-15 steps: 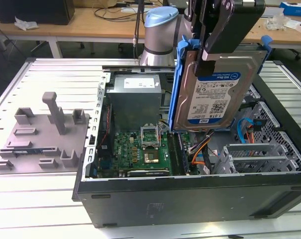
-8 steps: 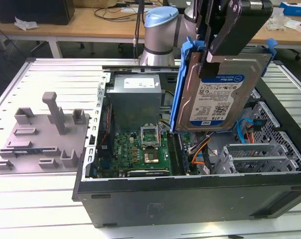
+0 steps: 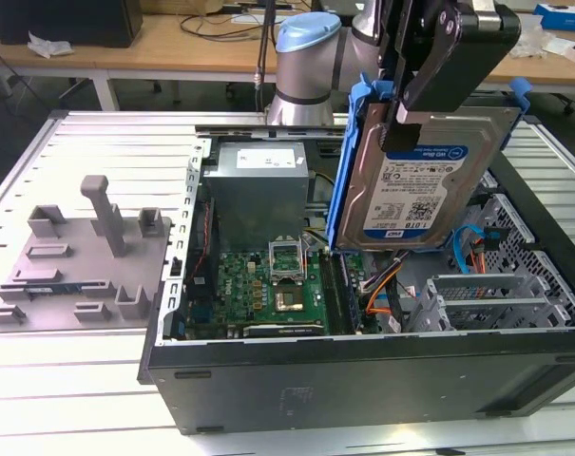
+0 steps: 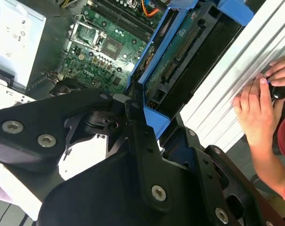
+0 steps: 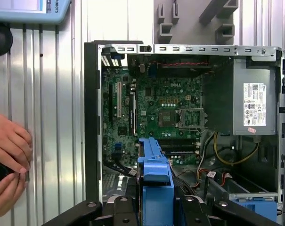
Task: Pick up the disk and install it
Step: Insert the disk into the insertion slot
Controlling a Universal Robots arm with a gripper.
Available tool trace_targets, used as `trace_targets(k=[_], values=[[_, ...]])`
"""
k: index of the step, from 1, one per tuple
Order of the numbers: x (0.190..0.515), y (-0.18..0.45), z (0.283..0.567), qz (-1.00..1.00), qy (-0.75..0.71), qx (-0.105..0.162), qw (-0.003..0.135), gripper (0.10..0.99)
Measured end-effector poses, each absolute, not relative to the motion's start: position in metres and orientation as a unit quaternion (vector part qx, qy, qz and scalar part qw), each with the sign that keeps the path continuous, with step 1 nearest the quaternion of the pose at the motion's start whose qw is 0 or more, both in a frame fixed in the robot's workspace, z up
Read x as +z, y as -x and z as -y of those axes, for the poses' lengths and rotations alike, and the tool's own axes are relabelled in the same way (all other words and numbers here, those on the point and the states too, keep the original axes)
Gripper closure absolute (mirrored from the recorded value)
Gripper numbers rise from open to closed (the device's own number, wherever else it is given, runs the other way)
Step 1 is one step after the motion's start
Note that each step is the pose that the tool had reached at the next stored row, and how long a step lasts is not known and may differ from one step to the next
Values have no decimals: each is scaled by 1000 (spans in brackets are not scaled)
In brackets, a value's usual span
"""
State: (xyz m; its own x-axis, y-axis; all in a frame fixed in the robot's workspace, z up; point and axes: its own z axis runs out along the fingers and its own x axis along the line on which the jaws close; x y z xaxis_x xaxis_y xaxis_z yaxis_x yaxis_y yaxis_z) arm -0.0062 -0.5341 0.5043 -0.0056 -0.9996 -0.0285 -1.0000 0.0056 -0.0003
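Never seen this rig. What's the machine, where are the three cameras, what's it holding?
It is one robot arm with a gripper. The exterior view is shot from off the arm; both wrist views come from cameras riding near its wrist. On the slatted metal table lies an open computer case, its motherboard and grey power-supply box exposed, with a grey plastic fixture at the exterior view's left. The jaws are about half open around the disk, a silver drive in a blue bracket, held on edge above the case. A person's hands are at the table beside the case.
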Motion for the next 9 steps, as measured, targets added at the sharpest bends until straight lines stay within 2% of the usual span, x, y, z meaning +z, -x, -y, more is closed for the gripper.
trace_targets(k=[9], values=[[503,-14,539,-709,705,10,10,718]])
